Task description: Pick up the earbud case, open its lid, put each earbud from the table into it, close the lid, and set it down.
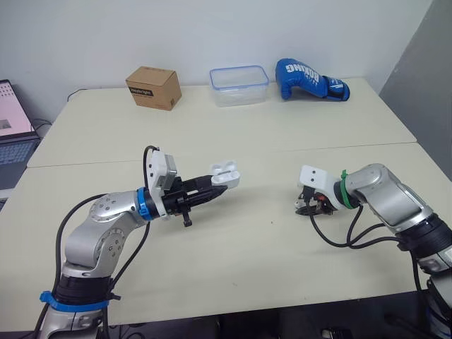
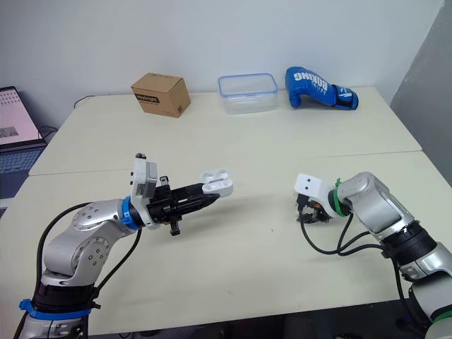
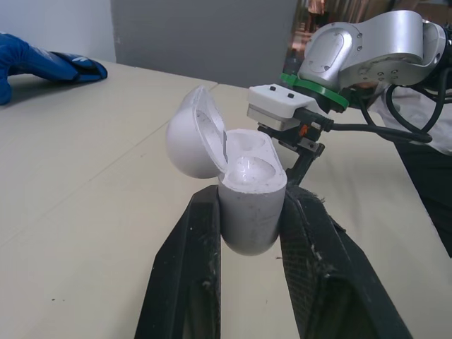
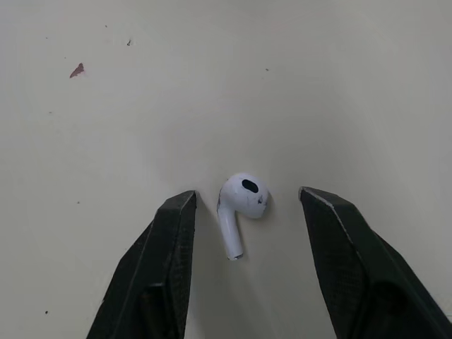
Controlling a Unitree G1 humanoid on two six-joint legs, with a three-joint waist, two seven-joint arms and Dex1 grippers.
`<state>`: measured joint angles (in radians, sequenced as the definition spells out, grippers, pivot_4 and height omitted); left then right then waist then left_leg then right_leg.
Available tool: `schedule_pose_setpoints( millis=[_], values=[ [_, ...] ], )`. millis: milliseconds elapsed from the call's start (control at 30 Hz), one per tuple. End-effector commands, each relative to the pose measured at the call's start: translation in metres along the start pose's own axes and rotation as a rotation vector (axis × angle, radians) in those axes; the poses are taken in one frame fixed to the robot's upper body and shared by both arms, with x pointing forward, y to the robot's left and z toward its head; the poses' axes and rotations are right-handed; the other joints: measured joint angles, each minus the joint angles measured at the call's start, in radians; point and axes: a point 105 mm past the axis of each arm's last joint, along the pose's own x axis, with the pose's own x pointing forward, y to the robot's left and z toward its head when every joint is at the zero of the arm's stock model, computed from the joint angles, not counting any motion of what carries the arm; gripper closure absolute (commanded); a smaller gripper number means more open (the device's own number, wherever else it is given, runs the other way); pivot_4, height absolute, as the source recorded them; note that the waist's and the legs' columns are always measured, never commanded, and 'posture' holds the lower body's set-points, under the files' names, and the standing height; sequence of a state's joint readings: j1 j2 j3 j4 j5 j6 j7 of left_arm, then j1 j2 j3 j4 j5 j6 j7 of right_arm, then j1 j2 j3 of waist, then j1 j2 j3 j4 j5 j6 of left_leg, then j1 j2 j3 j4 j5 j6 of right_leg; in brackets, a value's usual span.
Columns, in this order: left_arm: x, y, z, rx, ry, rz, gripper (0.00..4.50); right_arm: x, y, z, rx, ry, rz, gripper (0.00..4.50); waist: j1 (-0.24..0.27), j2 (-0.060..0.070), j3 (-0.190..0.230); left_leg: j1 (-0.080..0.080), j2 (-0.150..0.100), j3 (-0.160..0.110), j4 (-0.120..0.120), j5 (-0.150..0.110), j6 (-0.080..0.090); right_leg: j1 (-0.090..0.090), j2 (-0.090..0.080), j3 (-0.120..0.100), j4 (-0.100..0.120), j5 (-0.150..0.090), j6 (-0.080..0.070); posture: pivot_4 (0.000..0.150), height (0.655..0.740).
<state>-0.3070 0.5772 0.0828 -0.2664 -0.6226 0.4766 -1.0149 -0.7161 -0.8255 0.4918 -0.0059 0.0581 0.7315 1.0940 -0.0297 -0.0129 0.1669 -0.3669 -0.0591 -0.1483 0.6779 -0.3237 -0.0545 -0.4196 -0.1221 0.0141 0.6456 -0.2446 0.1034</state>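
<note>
My left gripper (image 1: 220, 185) is shut on the white earbud case (image 3: 244, 198), held above the table's middle-left with its lid (image 3: 194, 134) swung open. Both sockets in the case look empty. My right gripper (image 4: 247, 205) is open and pressed low to the table at the right, pointing down. A white earbud (image 4: 240, 205) lies on the table between its two black fingers (image 4: 166, 247), touching neither. In the head views the right gripper (image 1: 308, 206) hides that earbud.
At the table's far edge stand a cardboard box (image 1: 153, 87), a clear plastic container (image 1: 239, 85) and a blue boxing glove (image 1: 309, 80). A laptop (image 1: 14, 127) sits off the table's left side. A seam (image 1: 226, 155) runs across the tabletop.
</note>
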Motion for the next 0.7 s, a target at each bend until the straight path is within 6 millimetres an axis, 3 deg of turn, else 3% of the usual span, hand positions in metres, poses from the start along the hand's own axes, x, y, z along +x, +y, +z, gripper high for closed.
schedule_pose_setpoints(
  millis=[33, 100, 133, 367, 533, 700],
  values=[
    [-0.001, -0.003, 0.009, 0.037, -0.020, -0.021, 3.70, -0.002, 0.000, 0.001, -0.009, 0.000, -0.008, 3.30, 0.000, 0.000, 0.000, 0.000, 0.000, 0.000, 0.000, 0.000, 0.000, 0.000, 0.000, 0.000, 0.000, 0.000, 0.000, 0.150, 0.7307],
    [-0.001, -0.002, 0.009, 0.036, -0.019, -0.023, 3.70, -0.002, 0.000, 0.000, -0.009, 0.001, -0.008, 4.05, 0.000, 0.000, 0.000, 0.000, 0.000, 0.000, 0.000, 0.000, 0.000, 0.000, 0.000, 0.000, 0.000, 0.000, 0.000, 0.150, 0.7307],
    [0.000, -0.002, 0.008, 0.036, -0.019, -0.024, 3.70, -0.002, 0.000, 0.000, -0.008, 0.002, -0.008, 4.11, 0.000, 0.000, 0.000, 0.000, 0.000, 0.000, 0.000, 0.000, 0.000, 0.000, 0.000, 0.000, 0.000, 0.000, 0.000, 0.150, 0.7307],
    [0.001, -0.003, 0.008, 0.035, -0.025, -0.036, 3.70, -0.004, -0.001, -0.002, -0.011, 0.008, -0.014, 4.11, 0.000, 0.000, 0.000, 0.000, 0.000, 0.000, 0.000, 0.000, 0.000, 0.000, 0.000, 0.000, 0.000, 0.000, 0.000, 0.150, 0.7307],
    [-0.001, -0.003, 0.007, 0.026, -0.020, -0.076, 3.70, -0.018, -0.001, 0.000, -0.096, 0.007, 0.013, 4.11, 0.002, 0.000, 0.000, 0.000, 0.000, 0.000, 0.000, 0.000, 0.000, 0.000, 0.000, 0.000, 0.000, 0.000, 0.000, 0.150, 0.7307],
    [0.006, -0.009, 0.008, 0.025, -0.017, -0.147, 3.70, -0.023, 0.001, -0.011, -0.158, 0.065, 0.052, 4.11, 0.001, 0.000, 0.000, 0.000, 0.000, 0.000, 0.000, 0.000, 0.000, 0.000, 0.000, 0.000, 0.000, 0.000, 0.000, 0.150, 0.7307]
  ],
)
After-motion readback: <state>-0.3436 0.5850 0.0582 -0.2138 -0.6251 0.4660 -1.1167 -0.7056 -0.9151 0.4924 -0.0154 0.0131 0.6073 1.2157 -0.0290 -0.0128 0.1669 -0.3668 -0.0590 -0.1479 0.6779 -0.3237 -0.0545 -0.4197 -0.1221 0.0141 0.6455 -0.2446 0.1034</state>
